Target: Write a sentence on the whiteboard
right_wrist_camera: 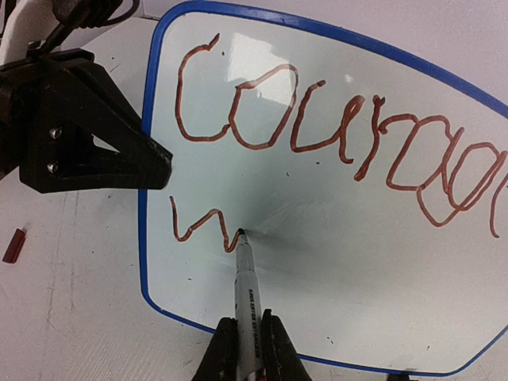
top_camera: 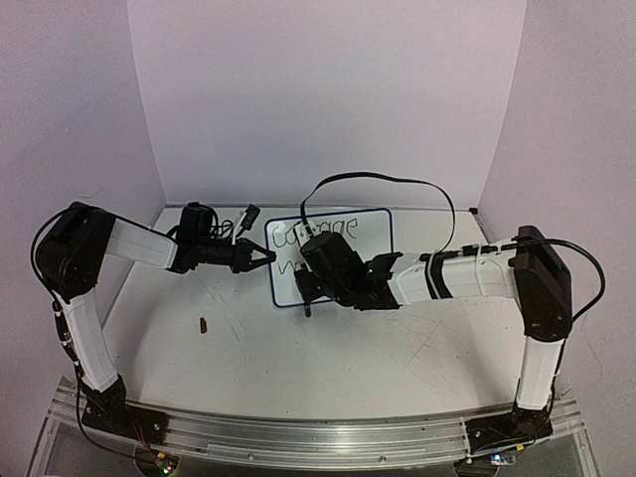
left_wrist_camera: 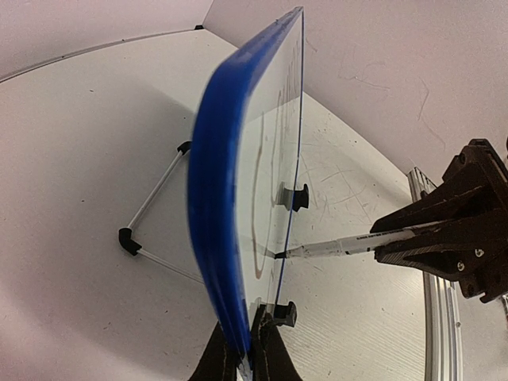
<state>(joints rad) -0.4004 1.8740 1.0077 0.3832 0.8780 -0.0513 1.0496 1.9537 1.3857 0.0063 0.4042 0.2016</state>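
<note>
A scuffed white table point(top_camera: 397, 348) sits inside pale walls point(top_camera: 328, 99). The board point(top_camera: 370, 238) stands upright at 12 o'clock from the table's middle, blue-framed, its face toward the arms. On it the sentence point(right_wrist_camera: 343, 147), in red-brown ink, reads "Courage" on line 1. Below, at 8 o'clock of the face, is 1 more letter, a "w". The marker point(right_wrist_camera: 248, 294) comes in from 6 o'clock, and its tip touches the end of that "w". The right gripper point(right_wrist_camera: 248, 345) is clamped on the marker's barrel. The left gripper point(left_wrist_camera: 252, 345) pinches the board's frame at 9 o'clock, fingers closed on the edge. Behind the board 2 thin stand legs point(left_wrist_camera: 155, 194) rest on the table. A small red piece point(top_camera: 204, 324) lies apart at 8 o'clock of the board.
</note>
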